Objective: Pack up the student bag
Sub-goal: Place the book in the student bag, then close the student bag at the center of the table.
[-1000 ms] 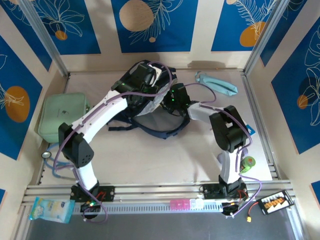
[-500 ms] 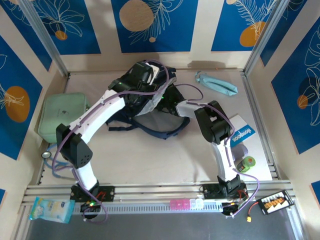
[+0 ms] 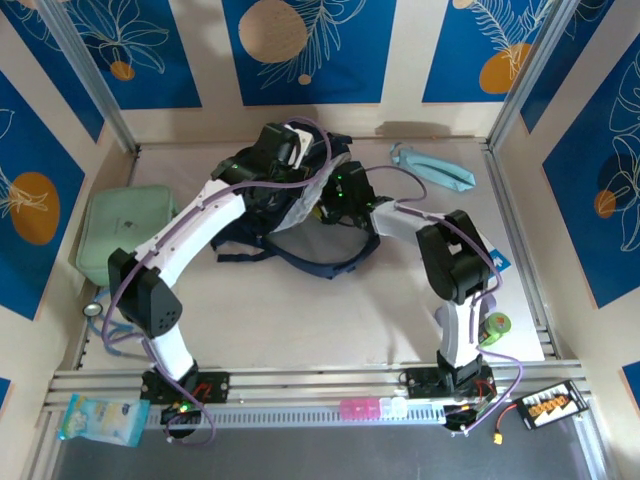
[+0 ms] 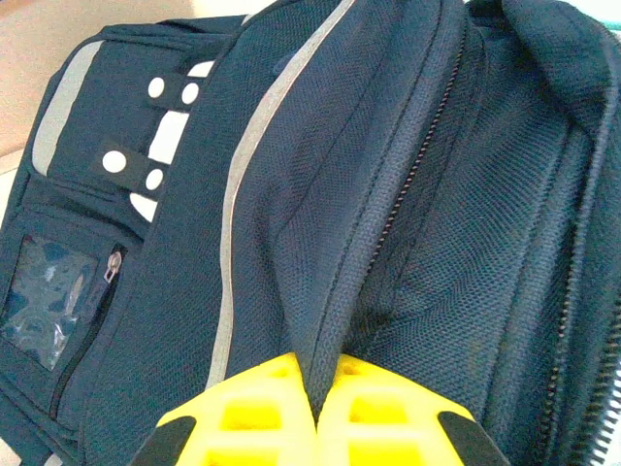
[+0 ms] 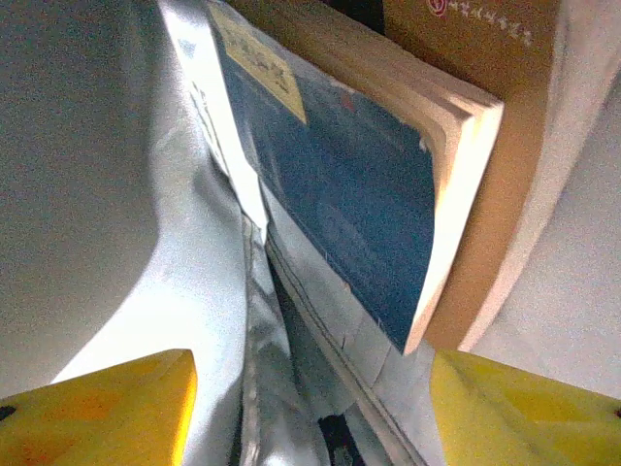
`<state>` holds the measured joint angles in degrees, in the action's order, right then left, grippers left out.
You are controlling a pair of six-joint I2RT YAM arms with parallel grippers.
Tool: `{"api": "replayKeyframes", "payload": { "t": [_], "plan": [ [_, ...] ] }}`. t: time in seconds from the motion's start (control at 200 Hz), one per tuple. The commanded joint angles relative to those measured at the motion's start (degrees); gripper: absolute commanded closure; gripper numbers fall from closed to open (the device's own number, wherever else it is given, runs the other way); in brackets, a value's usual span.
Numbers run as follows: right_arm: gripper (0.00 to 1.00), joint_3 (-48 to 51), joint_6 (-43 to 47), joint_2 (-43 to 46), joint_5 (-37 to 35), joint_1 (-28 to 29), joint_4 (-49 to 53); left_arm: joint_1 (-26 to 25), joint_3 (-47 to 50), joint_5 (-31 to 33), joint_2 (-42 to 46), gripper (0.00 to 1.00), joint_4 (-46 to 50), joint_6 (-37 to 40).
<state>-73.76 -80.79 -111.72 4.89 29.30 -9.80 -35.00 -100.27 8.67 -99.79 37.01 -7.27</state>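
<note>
In the left wrist view the left jaws are closed on a raised fold of the student bag [image 4: 388,194], the yellow fingers [image 4: 243,417] pressed together with navy fabric pinched between them, just beside a zipper line; a thin light stripe [image 4: 262,155] runs up the front of the bag, and to its left sit white patches with dark tabs and a small clear window pocket [image 4: 44,301]; seen from above, the bag lies at the middle back of the worktop [image 3: 330,320], its straps trailing toward the near side, with the left arm [image 3: 215,225] reaching to its top edge and the right arm [image 3: 455,265] bent in from the right toward its mouth; the right jaws stand wide open inside the bag, one yellow fingertip [image 5: 107,408] at each lower corner of the right wrist view, touching nothing; between and beyond them is pale grey lining [image 5: 87,175], and a blue-covered book [image 5: 340,204] with cream page edges stands tilted against a brown book [image 5: 524,146] behind it; a mint-green case [image 3: 125,235] lies at the left edge of the worktop, well apart from the bag; a teal pouch [image 3: 432,168] lies at the back right; a small green roll [image 3: 496,325] sits near the right arm's base.
</note>
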Motion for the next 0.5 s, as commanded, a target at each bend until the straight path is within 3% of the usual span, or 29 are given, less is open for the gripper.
{"api": "replayKeyframes", "payload": {
  "t": [0.0,0.265,0.495],
  "plan": [
    [0.36,2.36,1.68,4.77,0.49,-0.03,5.22,1.15,0.31,-0.76,4.31,1.0,-6.67,-1.5],
    [0.37,13.02,5.84,17.51,-0.85,-0.03,7.04,2.84,8.2,-0.46,5.11,1.0,-9.01,2.34],
    [0.37,24.29,9.52,32.64,-13.88,0.5,20.29,5.62,20.11,-1.6,8.03,1.0,-11.49,4.91]
  ]
}}
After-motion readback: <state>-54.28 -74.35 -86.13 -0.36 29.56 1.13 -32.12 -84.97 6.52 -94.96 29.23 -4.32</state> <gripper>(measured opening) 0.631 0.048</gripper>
